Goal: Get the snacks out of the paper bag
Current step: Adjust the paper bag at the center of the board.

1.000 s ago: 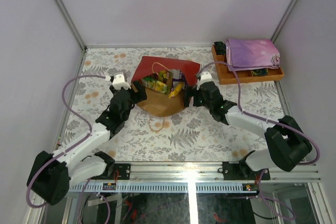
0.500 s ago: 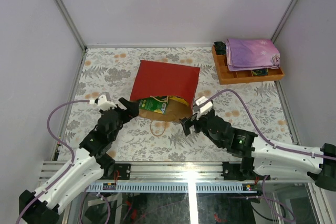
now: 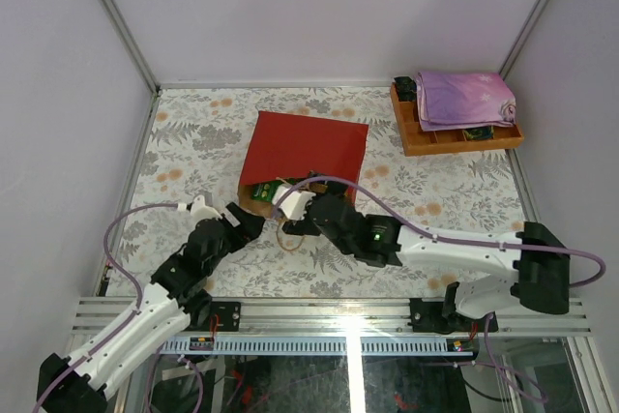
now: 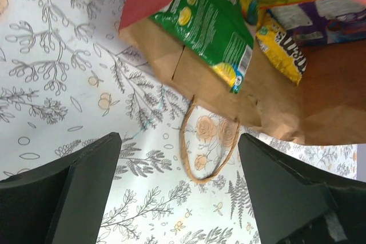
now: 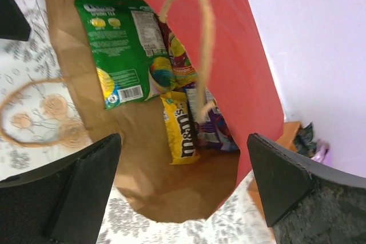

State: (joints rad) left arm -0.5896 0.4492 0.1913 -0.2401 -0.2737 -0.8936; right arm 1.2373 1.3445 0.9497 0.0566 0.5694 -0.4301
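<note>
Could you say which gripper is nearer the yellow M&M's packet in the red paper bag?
Right: right gripper at the mouth of the paper bag, facing the yellow packet; left gripper short of it, leftward.

The paper bag (image 3: 305, 147) is red outside, brown inside, with a green packet (image 5: 123, 50), yellow packet (image 5: 178, 135) and purple packet (image 5: 217, 132), on a white tabletop (image 3: 193, 132) patterned with grey ferns.

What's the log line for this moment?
paper bag: lying flat, mouth toward arms | in bag: green packet, yellow packet | left end effector: open, empty | right end effector: open, empty
</note>
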